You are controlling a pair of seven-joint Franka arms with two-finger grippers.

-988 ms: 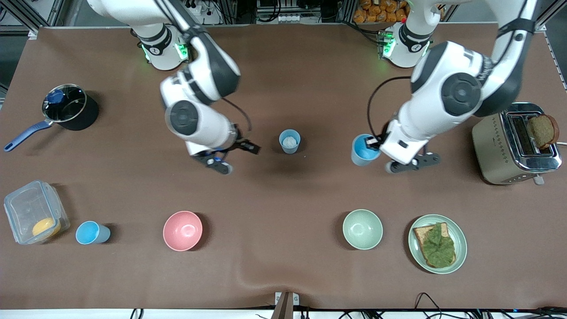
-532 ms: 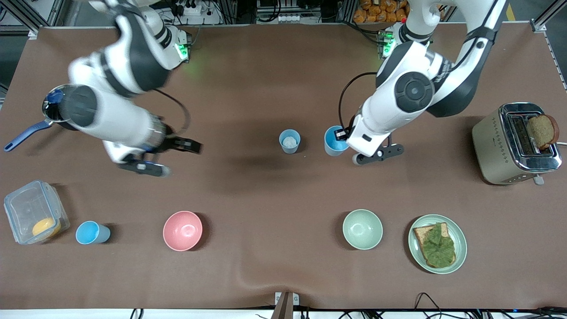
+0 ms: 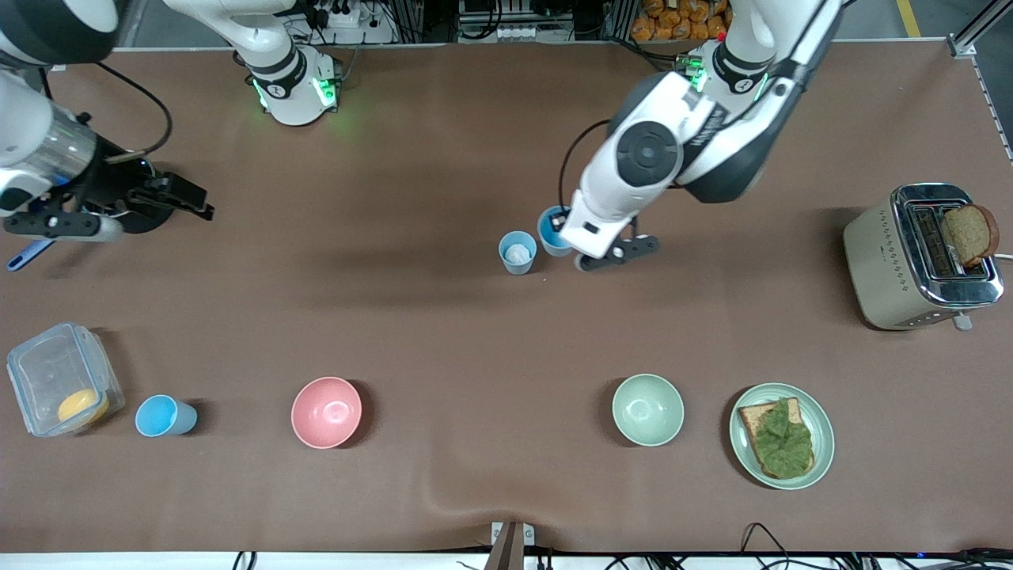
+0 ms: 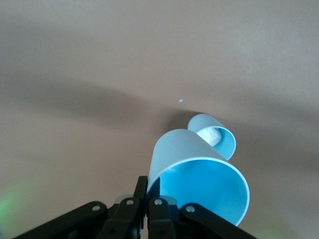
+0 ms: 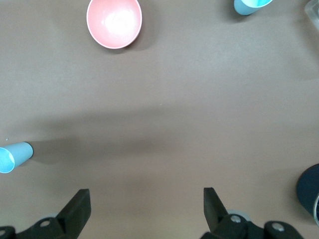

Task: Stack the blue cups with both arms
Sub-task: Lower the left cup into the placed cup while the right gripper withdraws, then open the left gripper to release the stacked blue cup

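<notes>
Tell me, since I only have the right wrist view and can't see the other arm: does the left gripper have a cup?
Observer: Yes, the left gripper is shut on a blue cup, pinching its rim.
Operator: Is it over the target?
Observer: Not quite. In the front view the blue cup is up beside the standing cup, toward the left arm's end.
Operator: Anything inside the target?
Observer: A whitish patch at its bottom.
Operator: Where's my gripper?
Observer: The right gripper is open over the dark pot.

Matt brown table covering, smooth plastic blue cups (insides glossier), shiny metal toaster, glossy pink bowl.
</notes>
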